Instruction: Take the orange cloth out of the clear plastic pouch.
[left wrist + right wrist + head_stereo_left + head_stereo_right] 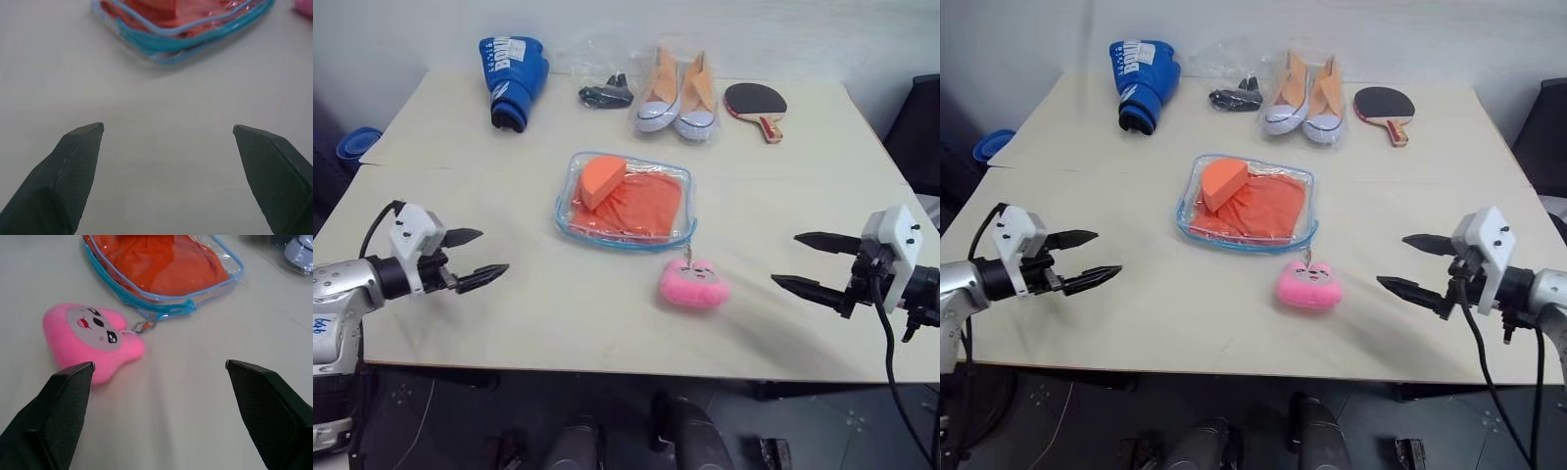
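We see the clear plastic pouch (625, 201) lying flat at the middle of the bench (803, 196), the orange cloth (631, 204) inside it and a pink plush charm (694, 284) clipped to its near corner. Our left claw (475, 258) hovers over the bench's left side, fingers spread wide and holding nothing. Our right claw (811, 262) hovers at the right, equally wide and empty. Both point inward toward the pouch, well apart from it.

table (460, 147) | clear plastic pouch (566, 211), pink charm (694, 284), blue glove (514, 78), sneakers (675, 98), paddle (756, 103)
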